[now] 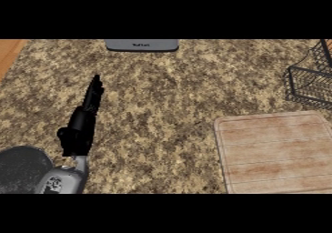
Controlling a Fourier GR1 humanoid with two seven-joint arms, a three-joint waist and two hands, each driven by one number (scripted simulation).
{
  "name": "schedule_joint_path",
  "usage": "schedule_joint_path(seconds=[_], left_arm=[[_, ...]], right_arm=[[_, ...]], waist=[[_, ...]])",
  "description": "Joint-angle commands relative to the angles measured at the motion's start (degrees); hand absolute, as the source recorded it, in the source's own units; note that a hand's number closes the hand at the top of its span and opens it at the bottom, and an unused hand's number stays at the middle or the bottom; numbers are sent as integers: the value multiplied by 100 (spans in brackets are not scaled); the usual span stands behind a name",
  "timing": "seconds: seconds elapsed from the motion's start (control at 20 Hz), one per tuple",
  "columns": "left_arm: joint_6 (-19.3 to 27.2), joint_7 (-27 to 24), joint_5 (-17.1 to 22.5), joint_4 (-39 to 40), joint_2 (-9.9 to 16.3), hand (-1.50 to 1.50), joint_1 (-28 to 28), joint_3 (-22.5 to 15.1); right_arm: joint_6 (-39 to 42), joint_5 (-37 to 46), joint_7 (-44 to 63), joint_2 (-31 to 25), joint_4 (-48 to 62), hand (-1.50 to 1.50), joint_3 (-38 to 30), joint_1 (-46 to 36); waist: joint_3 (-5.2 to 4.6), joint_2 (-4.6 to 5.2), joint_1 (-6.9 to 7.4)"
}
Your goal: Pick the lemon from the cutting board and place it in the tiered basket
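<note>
The wooden cutting board [275, 152] lies at the lower right of the counter, and no lemon shows on it or anywhere in the head view. The black wire tiered basket [316, 82] stands at the right edge, partly cut off by the frame. My left hand [84, 123] is at the lower left, seen edge-on with its fingers straight and pointing away, resting over the granite. It holds nothing. My right hand does not show.
A grey appliance [141, 44] sits at the far middle edge of the counter. A strip of wooden surface [6, 54] runs at the top left. A dark round object [19, 175] lies at the lower left beside my forearm.
</note>
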Motion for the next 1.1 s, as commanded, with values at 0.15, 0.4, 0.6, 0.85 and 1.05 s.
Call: schedule_joint_path(seconds=[0.15, 0.4, 0.6, 0.85, 1.05], left_arm=[[137, 150, -179, -10, -150, 0, -109, -96], [-51, 172, -14, -176, -36, 0, 47, 31], [-140, -84, 47, -34, 81, 0, 190, 151], [-74, -237, 5, 18, -14, 0, 289, 136], [-48, -91, 26, 19, 16, 0, 197, 244]], right_arm=[[-819, -542, -116, 347, 916, -150, -865, 168], [-1061, -915, -288, 149, 1305, -150, -1283, -243], [-1758, -1266, -101, 112, 856, -150, -1910, -131], [-1903, -1464, 235, -447, 981, -150, -2462, 218], [-1595, -2084, 124, -978, 1034, -150, -3404, 834]], waist=[[5, -5, -39], [3, -10, -2], [1, -35, -82], [0, -35, -110], [5, -60, -265]])
